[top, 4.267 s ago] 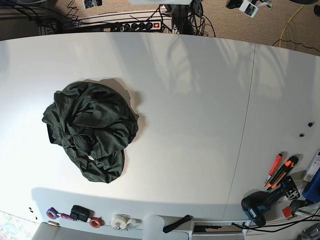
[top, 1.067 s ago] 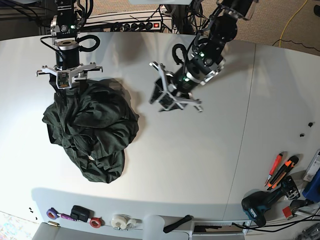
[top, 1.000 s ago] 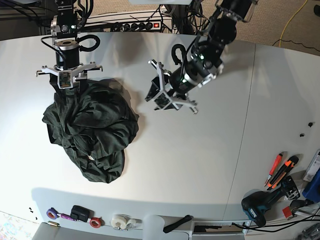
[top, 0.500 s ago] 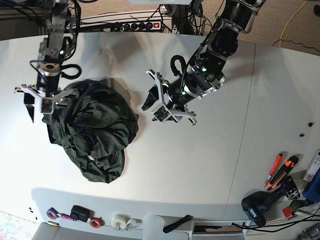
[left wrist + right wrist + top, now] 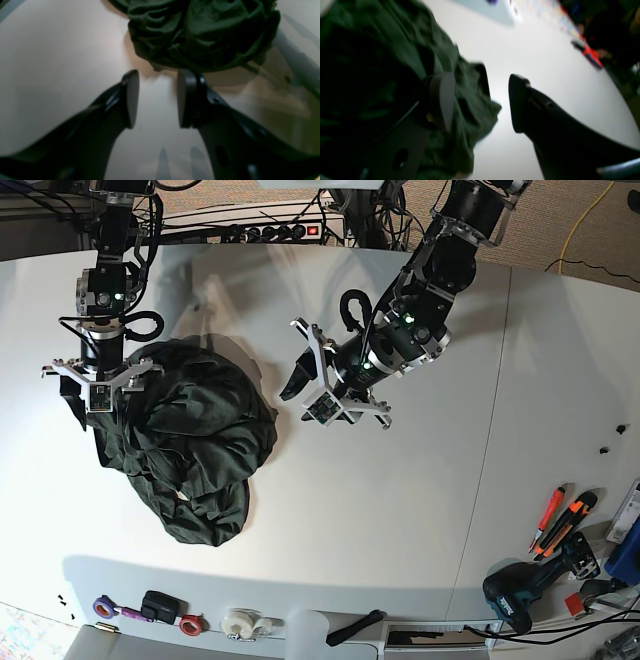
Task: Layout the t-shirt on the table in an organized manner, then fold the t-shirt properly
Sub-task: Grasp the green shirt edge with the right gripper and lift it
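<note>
Lying crumpled at the left of the table (image 5: 420,510), the t-shirt (image 5: 185,445) sits under the right gripper (image 5: 92,392), jaws wide at its upper-left edge; the left gripper (image 5: 318,388), angled down at centre, gapes just beside it.

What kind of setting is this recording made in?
Most likely a robotics lab or workshop. Hand tools, including a cordless drill and orange-handled cutters, lie at the edge of the white table, tape rolls sit along its near edge, and a power strip with tangled cables runs behind it.
</note>
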`<action>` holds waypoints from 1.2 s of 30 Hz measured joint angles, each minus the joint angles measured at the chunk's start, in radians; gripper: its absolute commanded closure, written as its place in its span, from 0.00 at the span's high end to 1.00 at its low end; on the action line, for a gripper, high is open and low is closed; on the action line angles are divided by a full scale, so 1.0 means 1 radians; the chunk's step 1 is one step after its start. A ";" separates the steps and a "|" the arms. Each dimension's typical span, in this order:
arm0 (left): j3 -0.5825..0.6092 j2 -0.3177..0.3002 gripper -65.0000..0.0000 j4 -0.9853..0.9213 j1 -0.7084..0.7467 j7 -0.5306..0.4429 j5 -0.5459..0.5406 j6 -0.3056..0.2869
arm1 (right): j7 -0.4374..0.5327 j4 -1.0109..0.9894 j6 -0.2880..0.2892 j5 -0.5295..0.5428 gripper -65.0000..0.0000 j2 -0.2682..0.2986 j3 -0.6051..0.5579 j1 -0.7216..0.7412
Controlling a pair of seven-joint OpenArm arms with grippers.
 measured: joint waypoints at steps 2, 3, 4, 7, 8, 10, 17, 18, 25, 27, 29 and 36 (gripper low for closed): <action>0.000 0.000 0.40 0.000 0.000 0.000 0.000 0.000 | 0.007 0.000 0.000 0.018 0.52 0.000 0.000 0.001; 0.000 0.000 0.40 0.000 0.000 0.000 0.000 0.000 | 0.006 0.000 0.000 0.048 0.52 0.000 0.000 0.000; 0.000 0.000 0.40 0.000 0.000 0.000 0.000 0.000 | 0.003 0.000 0.000 0.076 0.52 0.000 0.000 0.000; 0.000 0.000 0.40 0.000 0.000 0.000 0.000 0.000 | -0.001 0.000 -0.001 0.169 0.52 -0.004 0.000 0.001; 0.000 0.000 0.40 0.000 0.000 0.000 0.000 0.000 | 0.000 0.000 -0.001 0.195 0.52 -0.006 0.000 0.001; 0.000 0.000 0.40 0.000 0.000 0.000 0.000 0.000 | -0.002 0.000 -0.004 0.229 0.52 -0.014 0.000 0.000; 0.000 0.000 0.40 0.000 0.000 0.000 0.000 0.000 | -0.055 0.000 0.035 0.274 0.52 -0.020 0.000 0.000; 0.000 0.000 0.40 0.000 0.000 0.000 0.000 0.000 | -0.062 0.000 0.043 0.274 0.52 -0.020 0.000 0.000; 0.000 0.000 0.40 0.000 0.000 -0.019 0.000 0.000 | -0.069 -0.078 0.045 0.275 0.29 -0.020 0.000 0.018; 0.000 0.000 0.40 0.000 0.000 -0.027 -0.001 0.000 | -0.068 -0.131 0.045 0.276 0.11 -0.020 0.000 0.034; 0.000 0.000 0.40 0.000 0.001 -0.026 0.000 0.000 | -0.072 -0.167 0.042 0.274 0.00 -0.019 0.000 0.042; 0.000 0.000 0.40 0.000 0.005 -0.027 0.001 0.000 | -0.084 -0.041 0.034 0.271 0.00 -0.018 0.000 -0.037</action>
